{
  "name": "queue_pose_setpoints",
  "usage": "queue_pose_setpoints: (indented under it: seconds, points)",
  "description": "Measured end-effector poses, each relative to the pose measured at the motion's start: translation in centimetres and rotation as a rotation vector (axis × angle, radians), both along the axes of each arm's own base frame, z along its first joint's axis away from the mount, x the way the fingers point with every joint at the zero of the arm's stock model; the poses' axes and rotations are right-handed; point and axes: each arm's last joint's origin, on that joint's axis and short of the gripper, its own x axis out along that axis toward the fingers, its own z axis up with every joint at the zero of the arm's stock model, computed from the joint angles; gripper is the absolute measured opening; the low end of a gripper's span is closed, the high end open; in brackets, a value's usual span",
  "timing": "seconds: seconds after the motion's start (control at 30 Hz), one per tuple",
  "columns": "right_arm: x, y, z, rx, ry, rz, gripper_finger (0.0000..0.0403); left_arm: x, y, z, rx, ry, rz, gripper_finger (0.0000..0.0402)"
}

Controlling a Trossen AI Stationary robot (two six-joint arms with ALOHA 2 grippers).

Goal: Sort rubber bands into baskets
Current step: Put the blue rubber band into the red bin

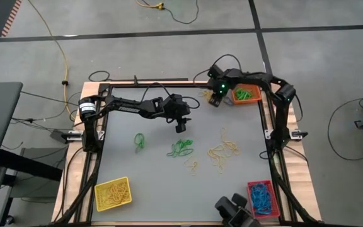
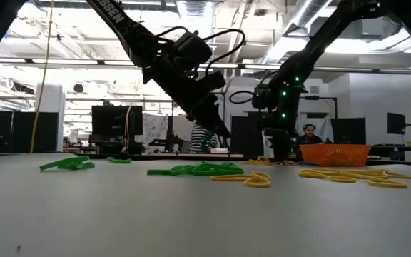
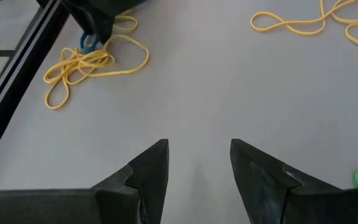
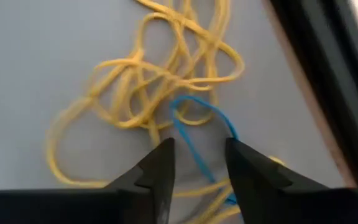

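A blue rubber band [image 4: 197, 134], seen only in the wrist views, lies among yellow bands [image 4: 142, 93] between the parted fingers of the right gripper [image 1: 214, 99], beside the orange basket [image 1: 246, 95] at the far edge. The left gripper [image 1: 180, 128], parted and empty, is held over open table [image 1: 162, 183] above green bands [image 1: 180, 149]. The yellow basket [image 1: 113, 193] and red basket [image 1: 261, 198] are kept at the near corners. No writing can be read with certainty.

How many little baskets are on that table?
3: the yellow basket at the near left corner, the red basket at the near right, the orange basket at the far right beside the right gripper.
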Motion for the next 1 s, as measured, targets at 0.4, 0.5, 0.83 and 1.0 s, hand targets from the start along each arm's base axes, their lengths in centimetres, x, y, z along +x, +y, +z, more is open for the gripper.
queue_pose_setpoints:
  seconds: [0.4,0.5,0.83,1.0]
  points:
    - [-0.4,0.1,0.7,0.026,-0.024,0.005,0.0022,0.0,0.0,0.0,-0.002,0.001,0.001,0.0163]
    - [-0.3,0.6,2.1,0.003,-0.049,0.019,0.0017,0.0,0.0,0.0,-0.002,0.003,0.001,0.0163]
    - [-0.7,4.4,10.3,-0.133,-0.215,0.073,0.0017,0.0,0.0,0.0,0.0,0.0,0.0,0.0163]
    - [-1.8,7.4,14.5,-0.191,-0.305,0.099,0.0017,0.0,0.0,0.0,0.0,-0.001,0.0,0.0163]
